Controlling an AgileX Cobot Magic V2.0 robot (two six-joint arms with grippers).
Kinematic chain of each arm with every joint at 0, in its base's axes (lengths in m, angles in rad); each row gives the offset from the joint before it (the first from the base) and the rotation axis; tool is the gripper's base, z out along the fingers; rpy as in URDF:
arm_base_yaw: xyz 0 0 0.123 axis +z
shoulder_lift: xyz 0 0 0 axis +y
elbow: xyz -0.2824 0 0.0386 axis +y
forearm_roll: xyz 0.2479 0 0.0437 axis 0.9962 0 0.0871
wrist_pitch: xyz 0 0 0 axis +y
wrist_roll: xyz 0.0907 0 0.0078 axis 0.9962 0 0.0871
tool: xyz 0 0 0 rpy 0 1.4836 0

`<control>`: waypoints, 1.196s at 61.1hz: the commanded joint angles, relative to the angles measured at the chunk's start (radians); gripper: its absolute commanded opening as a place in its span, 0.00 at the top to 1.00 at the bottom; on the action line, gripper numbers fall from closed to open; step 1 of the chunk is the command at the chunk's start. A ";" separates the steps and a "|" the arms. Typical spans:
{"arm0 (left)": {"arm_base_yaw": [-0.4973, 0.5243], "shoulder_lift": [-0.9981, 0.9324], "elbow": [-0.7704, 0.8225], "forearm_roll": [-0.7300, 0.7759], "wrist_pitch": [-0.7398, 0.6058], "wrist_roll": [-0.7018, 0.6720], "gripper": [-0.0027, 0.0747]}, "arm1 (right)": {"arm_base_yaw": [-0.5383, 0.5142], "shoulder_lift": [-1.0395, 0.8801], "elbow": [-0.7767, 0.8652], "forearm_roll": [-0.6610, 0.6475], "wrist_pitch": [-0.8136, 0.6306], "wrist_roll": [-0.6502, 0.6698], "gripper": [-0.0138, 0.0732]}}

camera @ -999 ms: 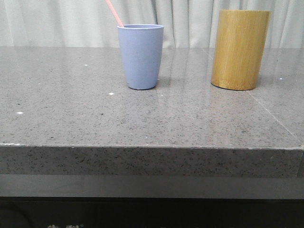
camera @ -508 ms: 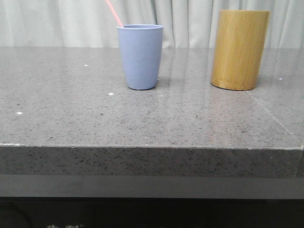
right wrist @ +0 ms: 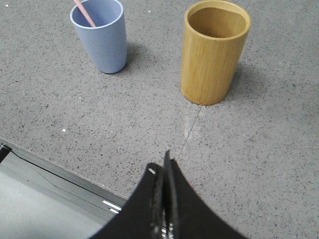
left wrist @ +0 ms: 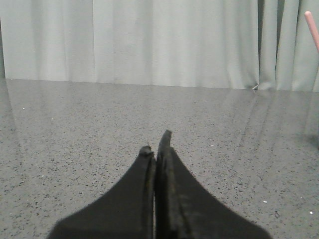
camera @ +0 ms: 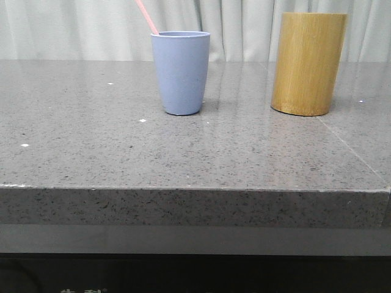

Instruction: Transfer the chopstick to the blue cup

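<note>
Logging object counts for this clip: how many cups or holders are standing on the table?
2: the blue cup stands left with a pink chopstick in it; the bamboo holder stands right, its visible interior empty.

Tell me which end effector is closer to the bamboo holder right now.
Probably right. The right end effector is shut, over the table edge, facing the bamboo holder. The left end effector, also shut, shows no holder in its view.

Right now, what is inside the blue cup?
A pink chopstick leans inside the blue cup, its upper end sticking out above the rim. The cup wall hides its lower end, and I cannot tell whether there is a second stick.
</note>
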 commanded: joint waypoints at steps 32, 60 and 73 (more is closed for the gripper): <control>0.000 -0.025 0.009 0.038 -0.087 -0.068 0.99 | -0.003 -0.001 -0.026 -0.004 -0.063 -0.002 0.92; 0.000 -0.025 0.009 0.038 -0.087 -0.068 0.99 | -0.003 -0.001 -0.026 -0.004 -0.063 -0.002 0.92; 0.000 -0.025 0.009 0.038 -0.087 -0.068 0.99 | -0.096 -0.091 0.132 -0.049 -0.262 -0.014 0.92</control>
